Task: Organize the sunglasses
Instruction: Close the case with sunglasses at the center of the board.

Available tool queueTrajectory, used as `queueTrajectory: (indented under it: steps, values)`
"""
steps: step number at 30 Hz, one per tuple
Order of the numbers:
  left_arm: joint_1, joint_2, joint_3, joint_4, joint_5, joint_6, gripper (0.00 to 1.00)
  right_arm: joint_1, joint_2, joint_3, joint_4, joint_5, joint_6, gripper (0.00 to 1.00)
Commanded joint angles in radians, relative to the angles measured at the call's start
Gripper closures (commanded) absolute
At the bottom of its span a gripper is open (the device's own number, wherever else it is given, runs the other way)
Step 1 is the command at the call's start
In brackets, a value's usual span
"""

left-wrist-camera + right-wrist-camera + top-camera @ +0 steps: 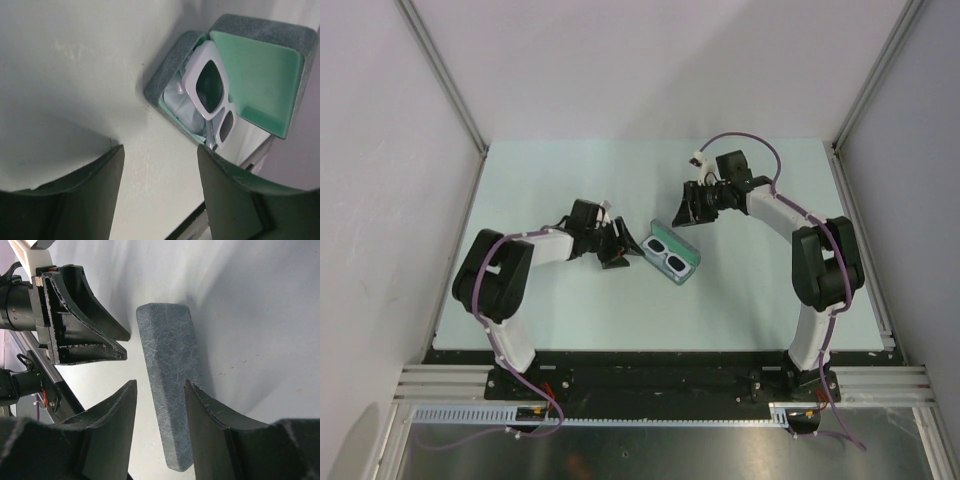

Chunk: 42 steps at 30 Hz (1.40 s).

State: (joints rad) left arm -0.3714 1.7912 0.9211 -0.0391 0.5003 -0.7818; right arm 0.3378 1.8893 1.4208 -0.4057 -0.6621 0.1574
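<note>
White-framed sunglasses (212,92) lie inside the open grey felt case (167,75), on a pale cloth (182,107), mid table (570,180). Left gripper (159,150) is spread and empty, just beside the case. Right gripper (160,384) hovers behind and above the raised lid (167,340), part open and empty, clear of it.

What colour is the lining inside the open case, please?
The lining is mint green; left wrist view.
</note>
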Motion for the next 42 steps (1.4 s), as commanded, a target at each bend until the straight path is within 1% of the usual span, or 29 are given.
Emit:
queueTrajectory:
  steps: [1, 3, 5, 10, 15, 18, 20, 22, 23, 27, 29, 35, 42]
  values:
    - [-0.008, -0.039, -0.067, 0.149, 0.030, -0.106, 0.33, 0.004, -0.016, -0.017, 0.019, -0.015, 0.010, 0.52]
    - [-0.015, -0.035, -0.093, 0.183, 0.030, -0.119, 0.36, 0.009, -0.024, -0.028, 0.019, 0.007, 0.010, 0.53]
    - [-0.023, -0.030, -0.105, 0.194, 0.015, -0.132, 0.39, 0.010, -0.022, -0.046, 0.024, 0.001, 0.017, 0.56]
    - [-0.029, -0.010, -0.097, 0.197, -0.002, -0.149, 0.41, 0.010, -0.012, -0.072, 0.031, -0.005, 0.007, 0.58]
    - [-0.037, 0.028, -0.073, 0.197, -0.014, -0.163, 0.46, 0.009, -0.004, -0.076, 0.034, -0.024, -0.001, 0.60]
    - [-0.041, 0.048, -0.056, 0.197, -0.019, -0.174, 0.51, 0.013, 0.007, -0.076, 0.030, -0.028, -0.002, 0.65]
    - [-0.046, 0.057, -0.045, 0.197, -0.020, -0.181, 0.54, 0.018, 0.010, -0.076, 0.025, -0.024, -0.007, 0.71]
    - [-0.052, 0.068, -0.038, 0.197, -0.022, -0.189, 0.55, 0.027, 0.011, -0.076, 0.019, -0.011, -0.012, 0.75]
    - [-0.052, 0.071, -0.031, 0.197, -0.022, -0.192, 0.55, 0.030, 0.013, -0.076, 0.018, -0.008, -0.015, 0.76]
    - [-0.055, 0.083, -0.028, 0.194, -0.036, -0.201, 0.56, 0.047, 0.017, -0.076, 0.010, 0.022, -0.016, 0.77]
    - [-0.055, 0.089, -0.027, 0.189, -0.046, -0.206, 0.60, 0.056, 0.016, -0.076, 0.004, 0.038, -0.019, 0.79]
    - [-0.057, 0.103, -0.018, 0.151, -0.069, -0.200, 0.65, 0.089, 0.016, -0.076, -0.004, 0.074, -0.016, 0.79]
    - [-0.057, 0.111, -0.005, 0.128, -0.082, -0.191, 0.66, 0.119, 0.017, -0.076, -0.015, 0.119, -0.019, 0.79]
